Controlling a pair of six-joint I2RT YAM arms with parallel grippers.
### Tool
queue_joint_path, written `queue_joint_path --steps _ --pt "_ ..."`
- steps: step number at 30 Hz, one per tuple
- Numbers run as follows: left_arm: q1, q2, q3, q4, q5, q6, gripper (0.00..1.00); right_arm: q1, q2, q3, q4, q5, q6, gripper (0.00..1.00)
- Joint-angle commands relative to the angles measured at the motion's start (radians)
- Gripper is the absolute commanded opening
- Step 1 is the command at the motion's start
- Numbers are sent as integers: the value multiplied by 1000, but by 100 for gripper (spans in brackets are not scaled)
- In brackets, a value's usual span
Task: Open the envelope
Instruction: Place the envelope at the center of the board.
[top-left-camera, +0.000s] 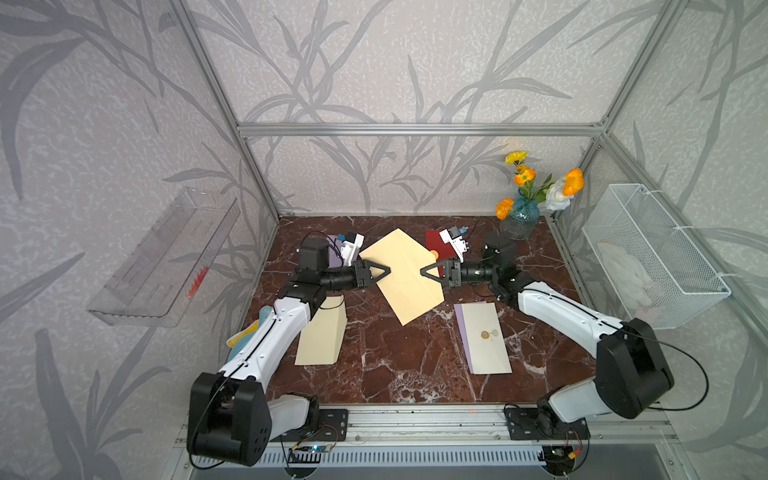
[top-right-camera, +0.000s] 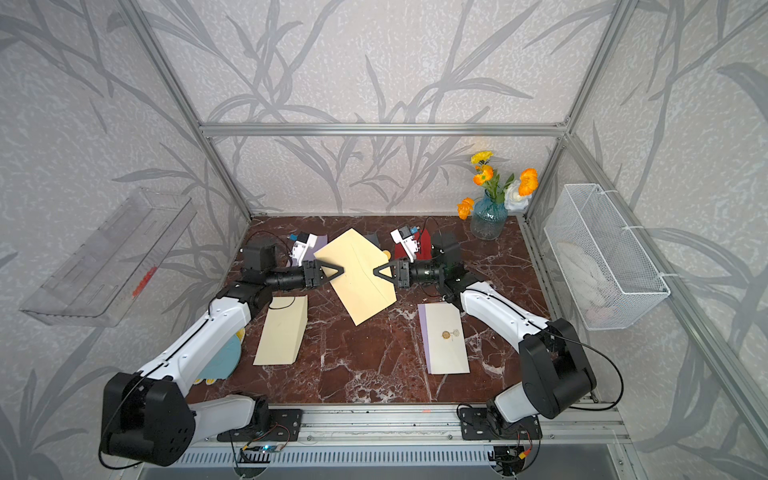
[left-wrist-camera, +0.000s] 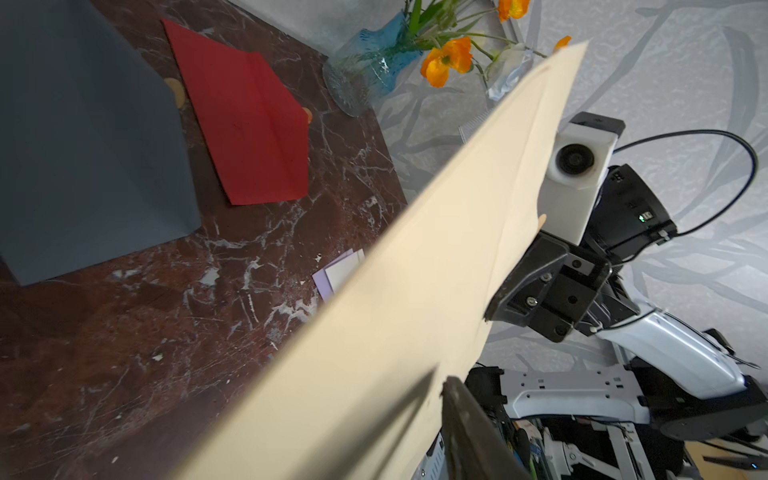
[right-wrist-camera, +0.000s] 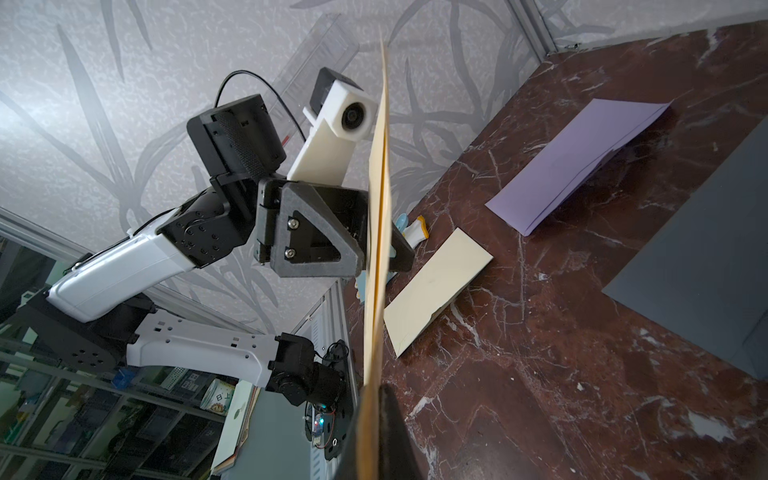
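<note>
So the tan envelope (top-left-camera: 402, 286) is up off the marble table (top-left-camera: 395, 374), tilted, hanging over the far middle between the two arms. The right gripper (top-left-camera: 422, 272) is clamped tight on its right edge. The left gripper (top-left-camera: 388, 270) straddles the left edge, but I honestly can't tell if it's squeezing or slack. My take for the opening step: treat the right side as the anchor, and make sure the left fingers (right-wrist-camera: 316, 232) catch only the flap layer, not both sheets, before any pulling. Peel slowly along the seam, since paper this floppy will probably buckle or rip if yanked. Also stay high enough to clear the cream envelope (top-left-camera: 322, 336) lying near left.
</note>
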Motion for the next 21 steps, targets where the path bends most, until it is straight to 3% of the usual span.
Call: queue_joint_path --steps 1,5,11,14,21 --pt "14 -65 30 -85 -150 72 49 -6 9 10 70 77 62 0" --pt "24 -101 25 -131 -236 85 55 -3 18 -9 74 184 102 0" --pt "32 -141 29 -185 -341 95 59 26 47 -124 225 366 249 0" --pt "34 -164 24 -193 -366 97 66 87 76 -165 266 461 294 0" --pt "37 -193 10 -186 -389 90 69 217 136 -227 360 655 387 0"
